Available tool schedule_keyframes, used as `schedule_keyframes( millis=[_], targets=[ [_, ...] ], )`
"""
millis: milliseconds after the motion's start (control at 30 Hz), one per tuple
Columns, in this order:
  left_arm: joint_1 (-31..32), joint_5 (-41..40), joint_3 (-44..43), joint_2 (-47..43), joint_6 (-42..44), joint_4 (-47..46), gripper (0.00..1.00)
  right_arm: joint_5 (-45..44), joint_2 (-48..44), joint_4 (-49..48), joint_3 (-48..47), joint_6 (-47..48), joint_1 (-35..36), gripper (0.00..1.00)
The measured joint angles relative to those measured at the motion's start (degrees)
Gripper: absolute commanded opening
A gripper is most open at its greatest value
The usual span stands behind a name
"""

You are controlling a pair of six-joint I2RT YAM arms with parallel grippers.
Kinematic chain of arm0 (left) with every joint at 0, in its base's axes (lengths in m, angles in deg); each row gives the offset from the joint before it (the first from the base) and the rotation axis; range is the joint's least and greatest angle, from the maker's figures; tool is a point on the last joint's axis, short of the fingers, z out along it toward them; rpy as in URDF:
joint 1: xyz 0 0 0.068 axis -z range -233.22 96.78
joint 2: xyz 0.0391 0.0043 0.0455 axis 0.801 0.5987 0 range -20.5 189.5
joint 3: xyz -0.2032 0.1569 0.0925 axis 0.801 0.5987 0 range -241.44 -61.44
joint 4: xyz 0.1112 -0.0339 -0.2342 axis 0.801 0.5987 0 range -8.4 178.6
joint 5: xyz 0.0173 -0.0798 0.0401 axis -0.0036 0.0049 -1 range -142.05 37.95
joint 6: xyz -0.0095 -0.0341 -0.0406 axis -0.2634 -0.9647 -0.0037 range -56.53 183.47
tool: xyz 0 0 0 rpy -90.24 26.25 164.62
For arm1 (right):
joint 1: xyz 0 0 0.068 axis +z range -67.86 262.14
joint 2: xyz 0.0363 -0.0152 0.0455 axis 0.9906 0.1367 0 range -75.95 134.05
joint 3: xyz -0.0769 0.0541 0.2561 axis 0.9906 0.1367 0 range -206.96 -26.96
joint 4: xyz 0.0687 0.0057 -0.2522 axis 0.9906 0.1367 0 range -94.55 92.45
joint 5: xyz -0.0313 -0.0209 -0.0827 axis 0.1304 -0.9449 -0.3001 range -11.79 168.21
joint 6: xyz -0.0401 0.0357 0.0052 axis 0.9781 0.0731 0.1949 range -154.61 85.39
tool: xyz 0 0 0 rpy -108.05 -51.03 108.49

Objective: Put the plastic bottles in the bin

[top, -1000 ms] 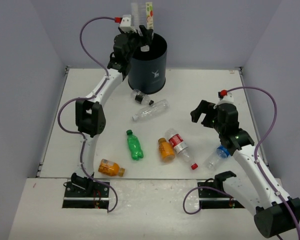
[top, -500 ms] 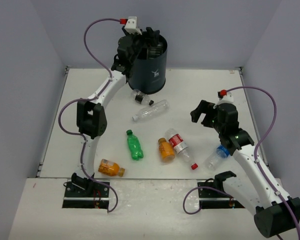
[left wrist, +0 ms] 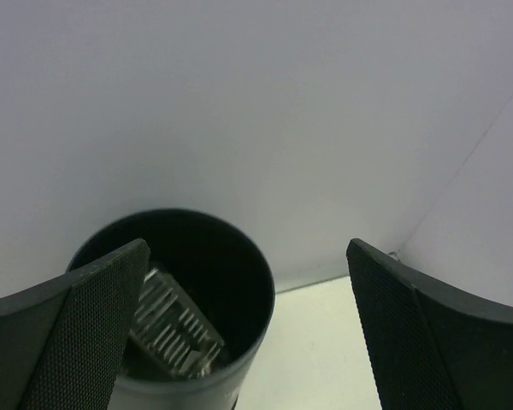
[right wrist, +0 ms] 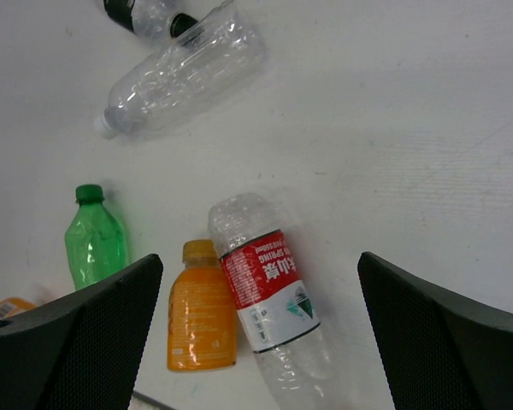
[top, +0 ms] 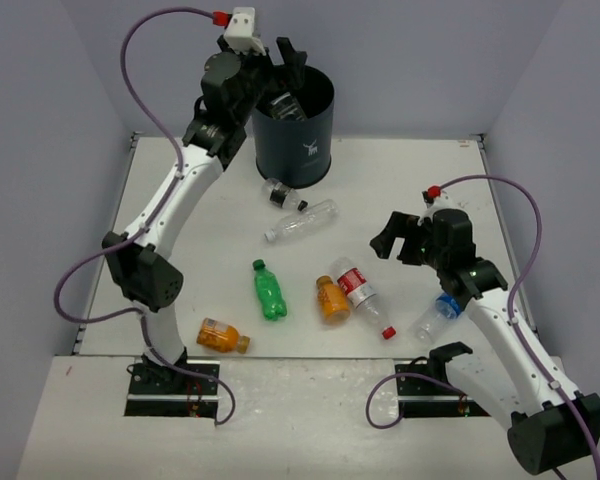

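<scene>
1. From where I stand, the left gripper (top: 275,58) hangs over the mouth of the bin (top: 298,145). Its jaws are spread as wide as they go and hold nothing. A ribbed clear bottle (left wrist: 173,331) already lies down inside.
2. The right gripper (top: 397,238) is just as wide open and empty, poised above the red-labelled bottle (right wrist: 269,290) in the middle of the worktop (top: 430,180).
3. Seven plastic bottles lie on their sides out there:
   - a black-capped bottle (top: 280,193) and a plain clear bottle (top: 302,220) near the bin's foot
   - a green bottle (top: 269,290)
   - an orange bottle (top: 332,300) touching the red-labelled one
   - a second orange bottle (top: 222,337) near the front edge
   - a blue-labelled bottle (top: 435,312) partly hidden under the right arm
4. I'd judge the clear ones empty or nearly so: light, thin-walled, easily dented, and round enough to roll away if nudged. Whether the orange pair are full, and so heavier, I can't tell.
5. The best hold looks to be across the barrel at mid-length, fingers square to the long axis, with a gentle squeeze. A label should give more bite than bare slick plastic. The orange bottle against the red-labelled one leaves little room for a finger on that side.
6. The worktop is smooth and white, with little to stop a rolling bottle. Plain pale walls (top: 60,80) close in on three sides, and the bin stands near the back one.
</scene>
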Motion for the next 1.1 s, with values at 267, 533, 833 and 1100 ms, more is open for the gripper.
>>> schedule_keyframes(
  millis=[267, 533, 833, 1100],
  targets=[
    [-0.1, -3.6, 46.6, -35.7, -5.4, 6.0, 1.00, 5.4, 2.7, 5.9, 2.7, -1.7, 1.1, 0.99],
    [-0.2, -9.9, 70.7, -53.0, -15.0, 15.4, 1.00, 5.9, 9.7, 8.1, 9.0, -4.5, 6.6, 0.99],
    [-0.2, -12.5, 74.1, -54.8, -16.9, 17.4, 1.00, 4.4, 18.7, 5.1, 9.0, -7.9, 12.1, 0.90],
    [-0.2, -13.4, 74.1, -53.1, -16.9, 17.5, 1.00, 1.3, 19.6, 3.8, 9.2, -9.7, 12.7, 0.35]
  ],
)
